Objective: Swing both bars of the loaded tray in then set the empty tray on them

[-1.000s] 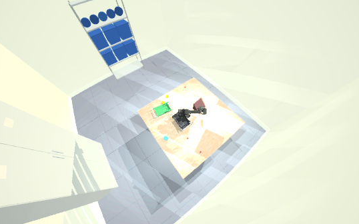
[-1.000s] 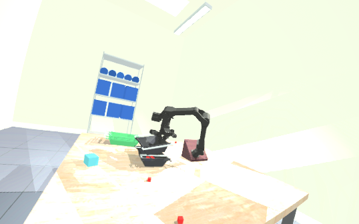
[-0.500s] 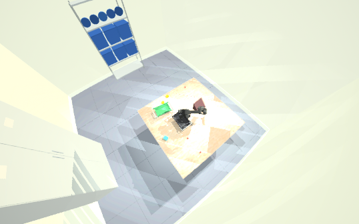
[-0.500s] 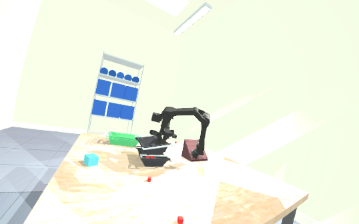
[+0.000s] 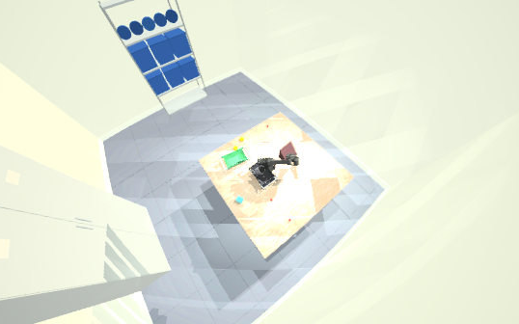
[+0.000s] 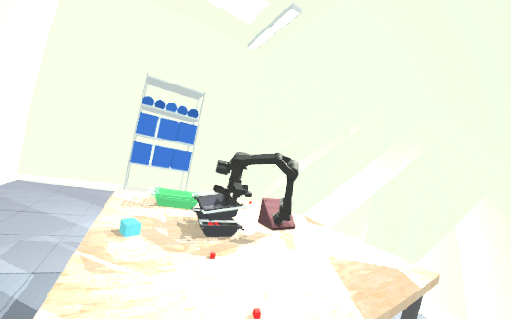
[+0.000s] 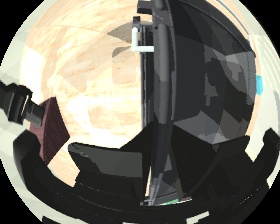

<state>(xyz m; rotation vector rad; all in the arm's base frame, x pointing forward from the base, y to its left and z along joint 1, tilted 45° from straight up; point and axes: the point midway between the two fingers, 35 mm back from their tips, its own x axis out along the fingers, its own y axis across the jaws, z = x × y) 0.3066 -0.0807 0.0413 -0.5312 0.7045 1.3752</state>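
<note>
The loaded tray (image 6: 219,232) is dark and stands on the table; red blocks (image 6: 214,223) show at its top. The empty dark tray (image 5: 267,180) (image 6: 217,215) (image 7: 206,75) is right above it, somewhat tilted in the exterior view. Any contact between them is too small to tell. My gripper (image 6: 233,196) (image 7: 159,126) is shut on the empty tray's side wall, which runs between the fingers in the wrist view. A pale wire piece (image 7: 136,42) shows beside that wall; which tray it belongs to is unclear. The positions of the loaded tray's bars cannot be made out.
A green tray (image 5: 234,158) (image 6: 174,197) stands beyond the dark trays. A cyan cube (image 5: 239,200) (image 6: 129,228) lies near the table edge. Small red blocks (image 5: 271,200) (image 6: 212,255) and yellow pieces (image 5: 241,139) are scattered about. A dark red wedge (image 5: 287,150) (image 6: 271,214) (image 7: 51,132) is by the arm's base.
</note>
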